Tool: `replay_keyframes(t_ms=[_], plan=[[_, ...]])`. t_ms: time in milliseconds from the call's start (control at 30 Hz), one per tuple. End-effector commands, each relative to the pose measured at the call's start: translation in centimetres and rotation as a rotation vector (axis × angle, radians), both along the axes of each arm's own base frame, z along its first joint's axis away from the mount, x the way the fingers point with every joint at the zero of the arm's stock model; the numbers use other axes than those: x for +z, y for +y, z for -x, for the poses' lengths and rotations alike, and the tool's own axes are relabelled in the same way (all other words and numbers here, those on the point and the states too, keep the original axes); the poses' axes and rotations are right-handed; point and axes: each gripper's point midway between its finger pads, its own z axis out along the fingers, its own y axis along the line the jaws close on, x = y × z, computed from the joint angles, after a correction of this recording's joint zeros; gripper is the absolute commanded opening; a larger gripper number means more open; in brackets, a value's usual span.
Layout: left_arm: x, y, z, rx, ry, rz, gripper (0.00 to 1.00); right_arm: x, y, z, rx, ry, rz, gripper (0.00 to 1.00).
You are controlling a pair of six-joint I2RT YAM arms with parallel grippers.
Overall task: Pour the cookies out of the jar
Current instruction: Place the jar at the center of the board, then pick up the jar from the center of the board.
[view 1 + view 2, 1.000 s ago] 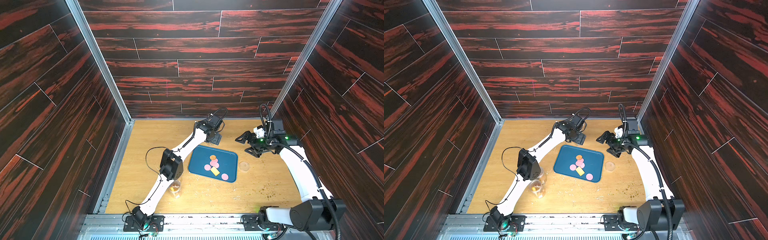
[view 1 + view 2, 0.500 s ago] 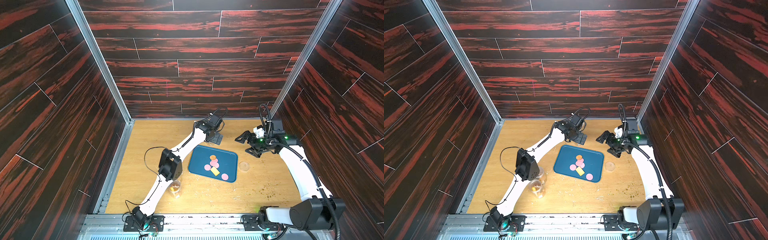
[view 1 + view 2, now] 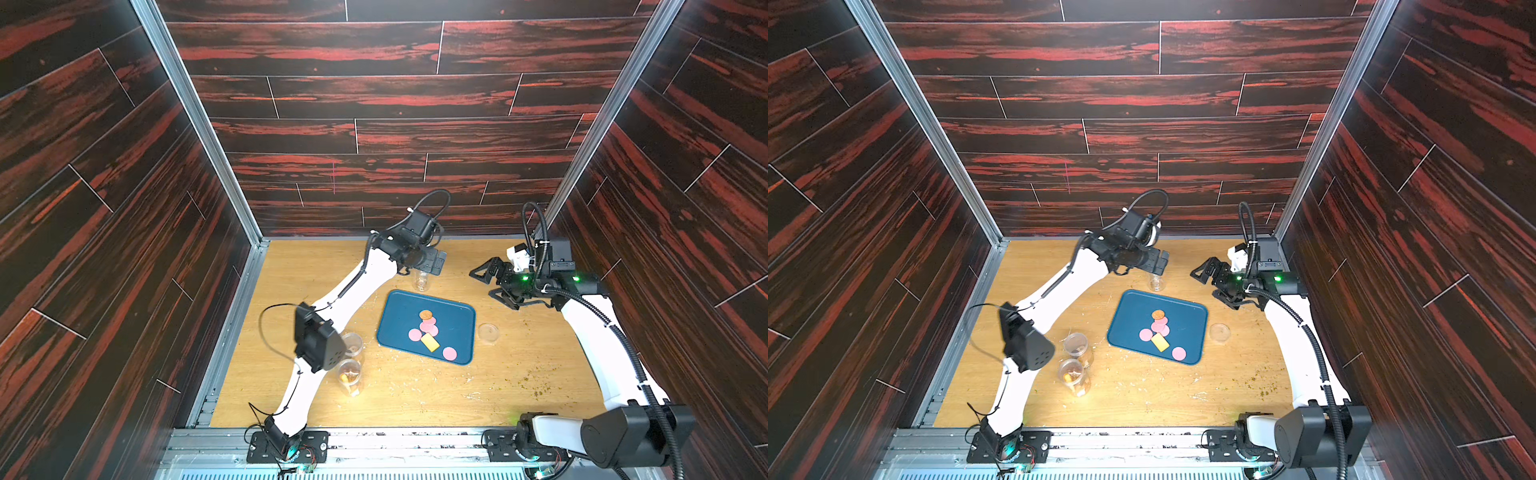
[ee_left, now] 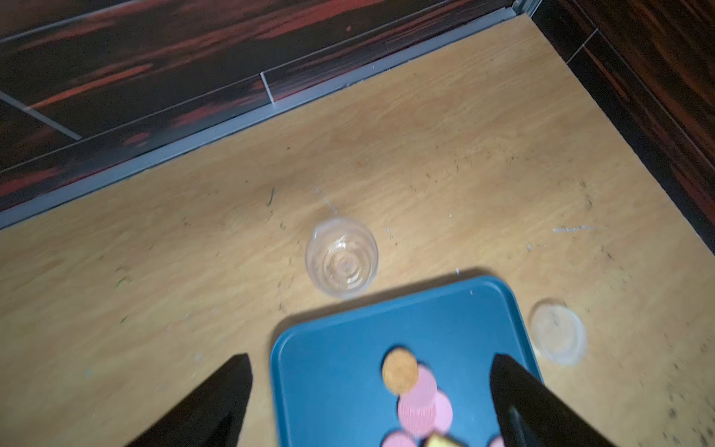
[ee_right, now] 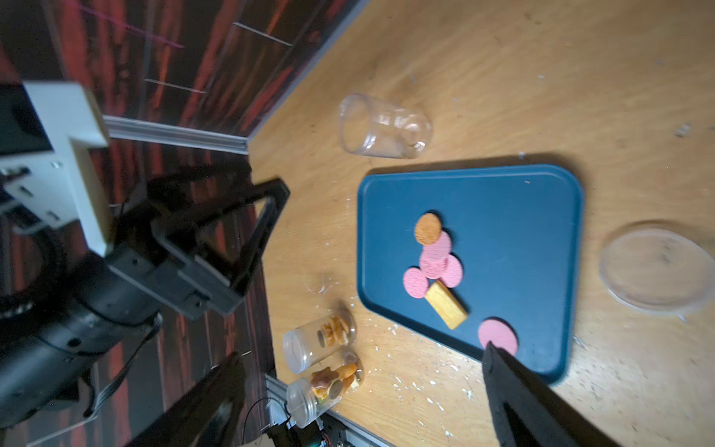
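The clear jar (image 3: 422, 280) (image 3: 1156, 282) stands upright and empty just behind the blue tray (image 3: 395, 307) (image 3: 1125, 309). The cookies (image 3: 428, 330) (image 3: 1158, 328) lie on the tray: several pink discs, a tan round and a yellow bar. My left gripper (image 3: 436, 262) (image 3: 1160, 262) hangs open above the jar and behind it, holding nothing. The left wrist view shows the jar (image 4: 341, 257) ahead of the open left gripper (image 4: 369, 360). My right gripper (image 3: 484, 284) (image 3: 1204, 284) hovers open and empty, to the right of the jar (image 5: 383, 127) and behind the tray (image 5: 541, 201).
The jar's clear lid (image 3: 487, 332) (image 5: 657, 267) lies flat on the table right of the tray. Two other clear jars (image 3: 352, 345) (image 3: 349, 376) holding biscuits stand at the front left by the left arm's elbow. Crumbs are scattered over the wooden table (image 3: 540, 374).
The left gripper has drawn up and back from the empty jar, which now stands free on the table. The right arm has hardly moved.
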Motion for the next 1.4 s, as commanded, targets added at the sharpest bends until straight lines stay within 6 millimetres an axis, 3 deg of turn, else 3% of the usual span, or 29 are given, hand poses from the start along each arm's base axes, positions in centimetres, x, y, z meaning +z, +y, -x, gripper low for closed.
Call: replay_keyframes(t_ms=[0, 100, 133, 233, 300, 433, 600, 833, 1367], plan=[[4.1, 3.9, 1.7, 0.095, -0.039, 0.049, 1.00, 1.0, 0.7, 0.5, 0.056, -0.027, -0.011, 0.97], [4.9, 7.9, 3.1, 0.196, -0.043, 0.133, 1.00, 0.9, 1.7, 1.3, 0.113, -0.015, 0.072, 0.95], [5.9, 9.8, 3.8, 0.244, -0.069, 0.175, 1.00, 0.6, 2.2, 1.6, 0.133, -0.011, 0.120, 0.95], [5.6, 15.5, 6.5, 0.386, -0.094, 0.202, 1.00, -0.6, 3.5, 2.6, 0.179, 0.002, 0.226, 0.95], [4.6, 18.2, 8.9, 0.426, -0.073, 0.152, 1.00, -1.5, 4.2, 3.0, 0.191, 0.025, 0.223, 0.95], [-0.3, 21.1, 14.5, 0.471, 0.117, 0.055, 1.00, -2.1, 5.4, 2.4, 0.192, 0.031, 0.190, 0.95], [-6.2, 21.1, 17.9, 0.520, 0.291, 0.103, 0.97, -2.0, 7.9, 1.7, 0.234, 0.017, 0.203, 0.95], [-10.3, 20.6, 19.7, 0.508, 0.482, -0.017, 0.92, -2.6, 10.4, 1.8, 0.288, 0.033, 0.212, 0.95], [-13.8, 19.6, 18.9, 0.478, 0.543, -0.127, 0.87, -3.3, 10.6, 2.8, 0.292, 0.033, 0.195, 0.95]])
